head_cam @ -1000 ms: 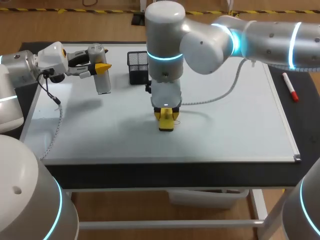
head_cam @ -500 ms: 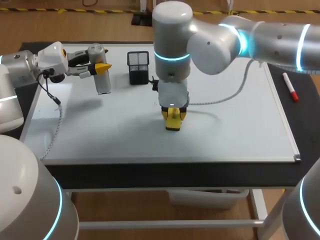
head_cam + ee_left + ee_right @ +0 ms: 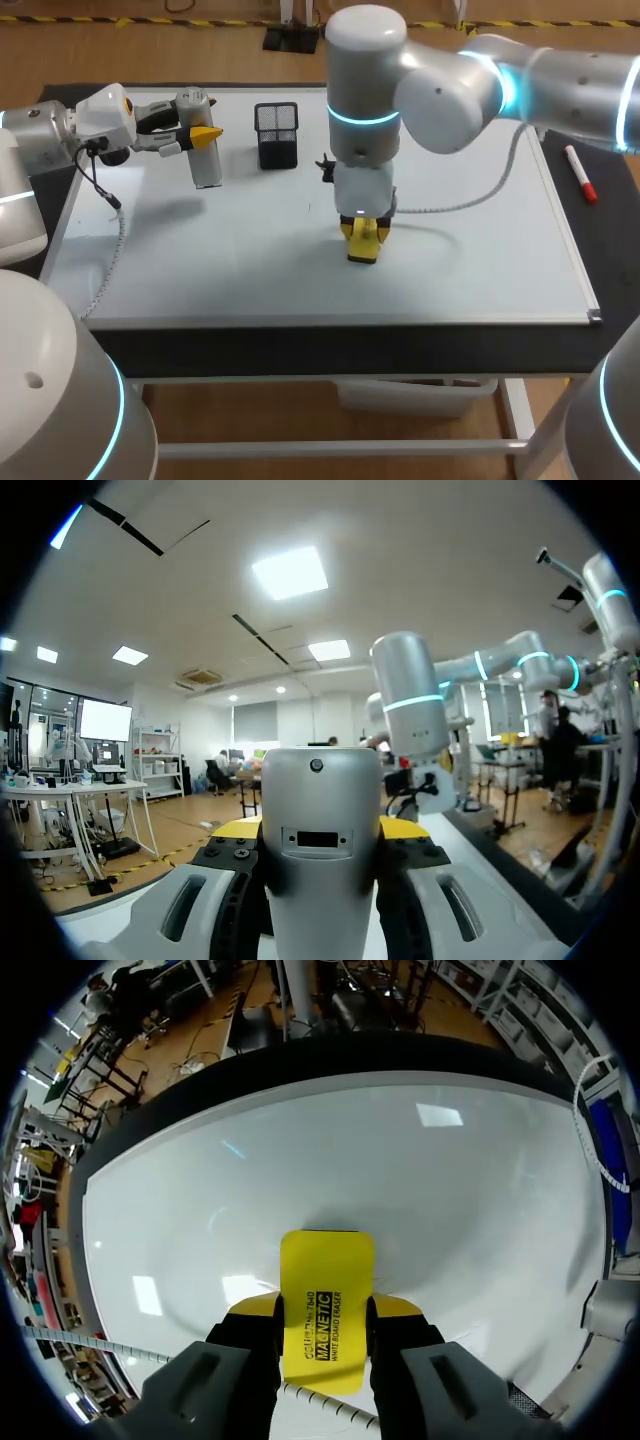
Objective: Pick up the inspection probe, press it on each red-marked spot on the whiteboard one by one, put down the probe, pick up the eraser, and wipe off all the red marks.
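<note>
yellow eraser (image 3: 327,1280) pinched in right hand (image 3: 325,1312), on whiteboard (image 3: 480,260), left hand (image 3: 320,830) clamped on grey probe (image 3: 205,165)

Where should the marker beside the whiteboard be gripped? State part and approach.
Mid-barrel, from straight above, jaws spanning its narrow width. The marker lies flat on the table, clear of the whiteboard edge, so both long sides look free.

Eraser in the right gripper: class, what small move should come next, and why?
Probably slide the eraser, clamped in the right gripper, across toward the small dark speck on the whiteboard; the board around the eraser already looks clean.
</note>
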You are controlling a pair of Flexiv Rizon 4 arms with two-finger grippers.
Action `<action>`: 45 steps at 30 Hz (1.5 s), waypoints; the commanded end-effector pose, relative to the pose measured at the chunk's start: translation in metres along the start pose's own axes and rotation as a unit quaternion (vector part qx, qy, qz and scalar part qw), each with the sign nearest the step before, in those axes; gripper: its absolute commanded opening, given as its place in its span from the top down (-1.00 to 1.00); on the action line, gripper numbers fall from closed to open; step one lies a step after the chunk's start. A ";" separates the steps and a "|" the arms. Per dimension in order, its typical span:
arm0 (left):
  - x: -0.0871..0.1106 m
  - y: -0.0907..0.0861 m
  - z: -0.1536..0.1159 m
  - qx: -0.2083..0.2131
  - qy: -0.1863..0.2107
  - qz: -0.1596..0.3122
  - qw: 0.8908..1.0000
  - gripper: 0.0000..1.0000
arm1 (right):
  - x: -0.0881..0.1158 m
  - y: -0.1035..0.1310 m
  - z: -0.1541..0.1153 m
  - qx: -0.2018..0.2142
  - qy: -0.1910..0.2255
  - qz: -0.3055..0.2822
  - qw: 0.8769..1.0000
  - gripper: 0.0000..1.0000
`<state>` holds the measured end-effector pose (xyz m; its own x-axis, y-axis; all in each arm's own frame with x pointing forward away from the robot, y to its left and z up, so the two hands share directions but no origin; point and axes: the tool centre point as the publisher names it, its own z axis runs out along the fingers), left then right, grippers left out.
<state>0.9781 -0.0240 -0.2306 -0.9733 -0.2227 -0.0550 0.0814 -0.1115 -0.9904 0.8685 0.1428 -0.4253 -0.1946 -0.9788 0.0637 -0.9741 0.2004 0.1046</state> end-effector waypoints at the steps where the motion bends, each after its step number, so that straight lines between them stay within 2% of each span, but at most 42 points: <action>1: 0.000 -0.001 0.000 0.000 0.000 0.000 1.000 1.00 | 0.007 0.000 0.001 0.004 -0.001 0.001 1.000 1.00; 7: 0.000 -0.001 0.000 0.000 0.000 0.000 1.000 1.00 | 0.010 -0.002 -0.009 0.007 -0.012 0.002 1.000 1.00; 13: 0.000 -0.001 0.000 0.000 0.000 0.000 1.000 1.00 | 0.021 -0.017 -0.037 0.016 -0.019 0.019 0.999 1.00; 35: 0.000 -0.001 0.000 0.000 0.000 0.000 1.000 1.00 | 0.021 -0.019 -0.035 0.016 -0.019 0.021 0.999 1.00; 40: 0.000 -0.001 0.000 0.000 0.000 0.000 1.000 1.00 | 0.021 -0.039 -0.040 0.020 -0.036 0.015 0.999 1.00; 45: 0.000 -0.001 0.000 0.000 0.000 0.000 1.000 1.00 | 0.024 -0.065 -0.042 0.017 -0.026 -0.007 0.999 1.00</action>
<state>0.9781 -0.0241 -0.2305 -0.9734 -0.2225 -0.0549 0.0813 -0.1115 -0.9904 0.9169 0.1126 -0.3894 -0.1940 -0.9810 0.0023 -0.9798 0.1939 0.0491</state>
